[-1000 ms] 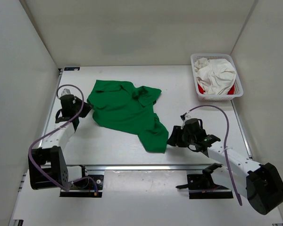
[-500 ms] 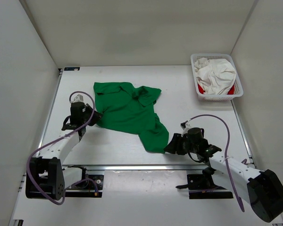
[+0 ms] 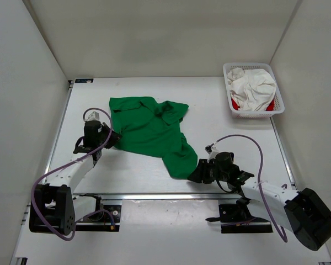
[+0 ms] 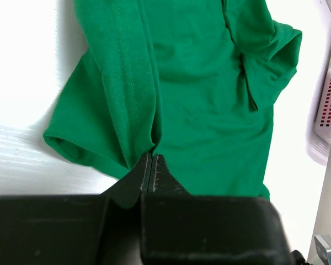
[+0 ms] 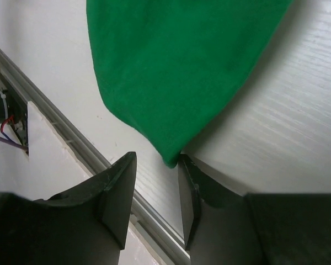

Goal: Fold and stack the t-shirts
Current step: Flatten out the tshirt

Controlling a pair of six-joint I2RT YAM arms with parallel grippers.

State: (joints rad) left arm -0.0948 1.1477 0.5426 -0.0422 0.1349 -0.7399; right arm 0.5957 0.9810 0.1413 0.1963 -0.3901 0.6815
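Top external view first: the green t-shirt (image 3: 149, 130) lies spread out and rumpled on the white surface (image 3: 226, 138), left of centre, with one long tail of cloth trailing toward the near edge. Over in the far right corner sits the white mesh basket (image 3: 276, 107), and bundled inside it is the white t-shirt (image 3: 254, 85), with a bit of the red t-shirt (image 3: 235, 105) peeking out underneath.

Now the left pincer (image 3: 111, 138) is right at the shirt's left edge. On the left wrist camera the left pincer (image 4: 150, 165) has its jaws pressed tight together, and the green cloth gathers into a crease that runs straight into the tips. That is a clench on the green t-shirt's edge, beside a sleeve opening.

Across to the right arm, stretched low along the near edge. The right pincer (image 3: 194, 174) is at the very tip of that trailing tail. The right wrist camera shows the right pincer (image 5: 156, 160) with its jaws apart but closing, nothing gripped yet. The green corner hangs down between the two fingers, touching or nearly touching one of them. A metal rail (image 5: 71, 143) runs along the surface's near edge just below.
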